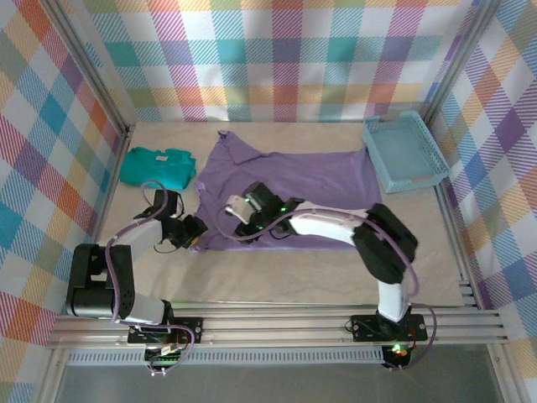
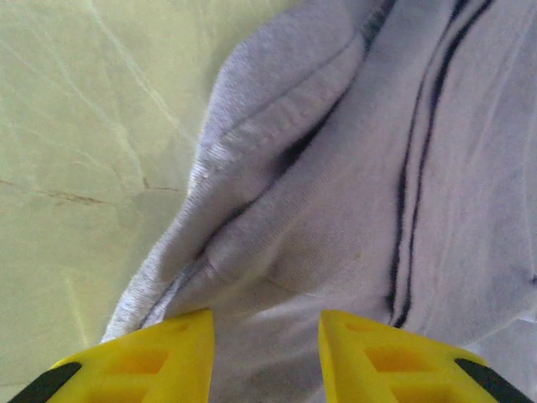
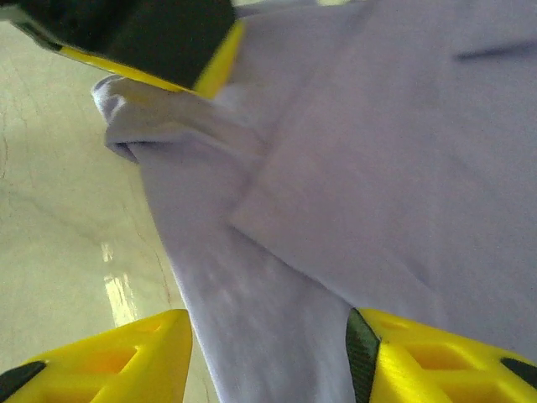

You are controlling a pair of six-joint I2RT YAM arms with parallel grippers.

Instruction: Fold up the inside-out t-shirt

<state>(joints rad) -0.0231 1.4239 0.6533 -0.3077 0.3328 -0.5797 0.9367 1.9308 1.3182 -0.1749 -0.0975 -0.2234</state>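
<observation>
The light-blue basket [image 1: 407, 151] sits at the far right, just beside the right edge of the lavender t-shirt [image 1: 294, 180], which lies spread mid-table. At the shirt's near left corner, the left gripper [image 2: 267, 323] has its jaws apart, with cloth lying between the fingers; the right gripper, jaws also apart, hovers above the shirt further right.

1 teal folded garment [image 1: 156, 166] left, 1 blue basket [image 1: 406, 185] right.

The top camera hangs high behind the arm bases, looking down on the whole t-shirt [image 1: 285, 180]. The left wrist camera sits close over the shirt's near left corner, peering past its yellow fingers [image 2: 159, 357]. The right wrist camera, higher above the shirt, shares that bunched hem.
</observation>
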